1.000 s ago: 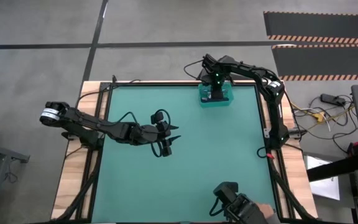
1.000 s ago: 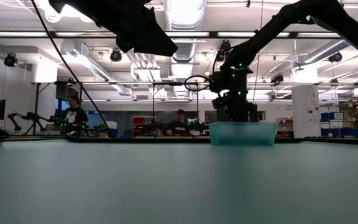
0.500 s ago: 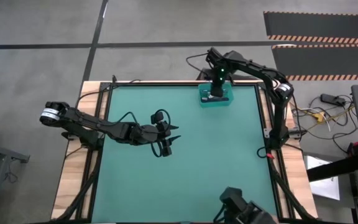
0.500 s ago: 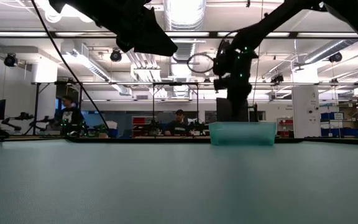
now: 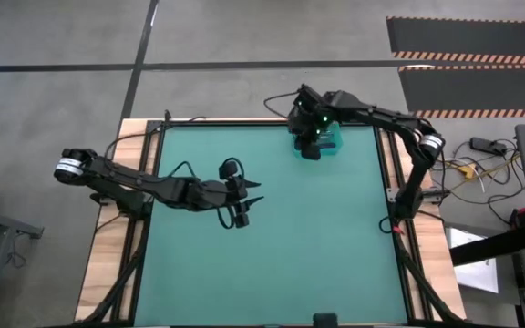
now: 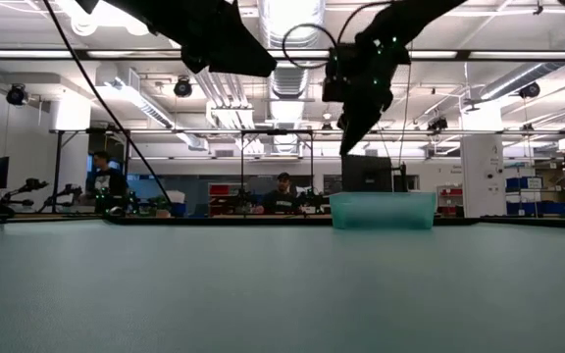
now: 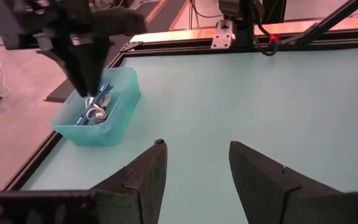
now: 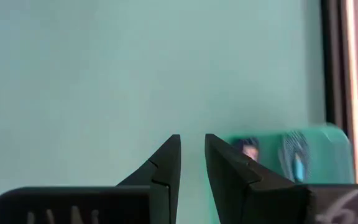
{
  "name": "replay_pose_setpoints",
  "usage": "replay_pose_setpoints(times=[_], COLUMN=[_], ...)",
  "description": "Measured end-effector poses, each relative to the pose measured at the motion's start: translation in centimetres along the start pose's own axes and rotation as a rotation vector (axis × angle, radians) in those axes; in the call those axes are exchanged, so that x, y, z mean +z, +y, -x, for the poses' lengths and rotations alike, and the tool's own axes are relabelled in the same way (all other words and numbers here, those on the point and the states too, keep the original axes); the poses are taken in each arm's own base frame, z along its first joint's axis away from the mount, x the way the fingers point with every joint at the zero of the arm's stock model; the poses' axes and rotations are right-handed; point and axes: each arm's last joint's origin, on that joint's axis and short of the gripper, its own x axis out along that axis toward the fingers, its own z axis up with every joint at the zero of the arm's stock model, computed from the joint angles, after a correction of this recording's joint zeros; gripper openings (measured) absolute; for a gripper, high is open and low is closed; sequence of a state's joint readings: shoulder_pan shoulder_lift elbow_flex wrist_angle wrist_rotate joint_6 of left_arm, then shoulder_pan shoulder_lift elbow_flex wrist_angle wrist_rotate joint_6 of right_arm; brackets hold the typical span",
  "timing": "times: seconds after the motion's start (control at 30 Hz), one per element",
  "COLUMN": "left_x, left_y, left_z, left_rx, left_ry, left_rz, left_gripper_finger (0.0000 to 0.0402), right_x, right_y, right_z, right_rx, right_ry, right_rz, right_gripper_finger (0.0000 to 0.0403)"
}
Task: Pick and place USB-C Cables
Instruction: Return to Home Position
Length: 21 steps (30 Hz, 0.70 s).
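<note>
The USB-C cables lie in a teal bin at the table's far edge, right of the middle. A white coil and dark blue-grey bundles show there. The bin and its cables also show in other views. My right gripper hangs above the bin's left end, pointing down, empty, its fingers a narrow gap apart. My left gripper is open and empty above the table's middle, well short of the bin.
The bare green table top spreads from the middle to the near edge. The right arm reaches along the far edge and hides part of the bin. People stand at benches in the room behind.
My right gripper has risen out of the bin, from down between its walls to well above its rim, and has shifted a little toward the table's left edge. The cables stay in the bin. My left arm has kept still.
</note>
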<state>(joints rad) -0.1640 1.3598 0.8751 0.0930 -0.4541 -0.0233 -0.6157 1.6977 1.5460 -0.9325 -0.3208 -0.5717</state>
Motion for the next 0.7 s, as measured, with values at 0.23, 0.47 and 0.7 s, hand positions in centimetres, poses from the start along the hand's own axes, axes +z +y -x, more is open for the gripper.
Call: replay_pose_setpoints(times=[0.23,0.47,0.7], left_x=[-0.2,0.0,-0.7], left_y=[0.2,0.6,1.0], left_z=[0.5,1.4,2.8], left_rx=[-0.001,-0.009,-0.125], left_ry=[-0.001,0.011,0.106], left_rz=[-0.014,-0.063,-0.212], left_gripper_finger=[0.0158,0.0158,0.0157], right_x=[1.0,0.4,-1.6], right_y=[4.8,8.8,12.0], right_z=[0.0,-0.2,-1.1], right_rx=[0.001,-0.009,-0.019], right_ry=[-0.097,-0.239,-0.409], right_rz=[0.09,0.145,0.201], right_gripper_finger=[0.0063,0.0063,0.0063])
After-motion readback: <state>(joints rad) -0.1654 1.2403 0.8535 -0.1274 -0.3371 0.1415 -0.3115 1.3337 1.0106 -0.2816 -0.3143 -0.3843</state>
